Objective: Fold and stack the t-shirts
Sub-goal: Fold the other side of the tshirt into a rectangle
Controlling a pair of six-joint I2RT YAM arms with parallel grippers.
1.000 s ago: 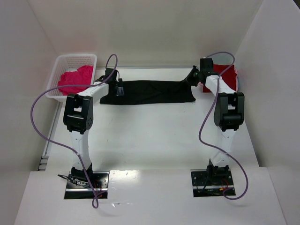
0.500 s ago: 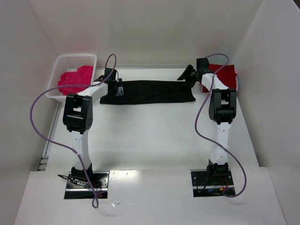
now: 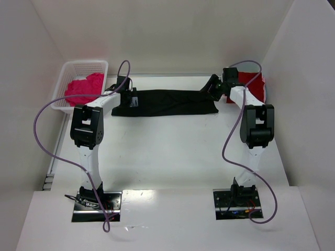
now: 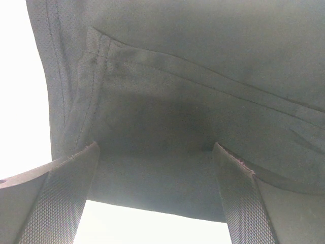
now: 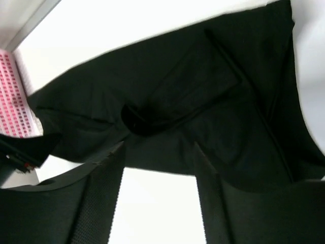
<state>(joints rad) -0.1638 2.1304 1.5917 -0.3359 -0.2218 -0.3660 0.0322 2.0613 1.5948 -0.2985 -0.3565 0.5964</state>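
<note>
Black shirt (image 3: 165,102) lies stretched at the table's (image 3: 167,157) twelve o'clock; left jaws and right jaws hang spread at its nine and three o'clock ends, holding nothing. A lopsided pinch could skew the fold.

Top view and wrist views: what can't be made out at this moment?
- Red shirt: top view, mostly behind the right arm; its fold is unreadable.
- Pink shirt: top view, bunched in the basket; its shape is unclear.
- Black shirt: top view, ends under the left arm and the right one; left wrist view too close, cut off by the top and right edges; right wrist view blurred.
</note>
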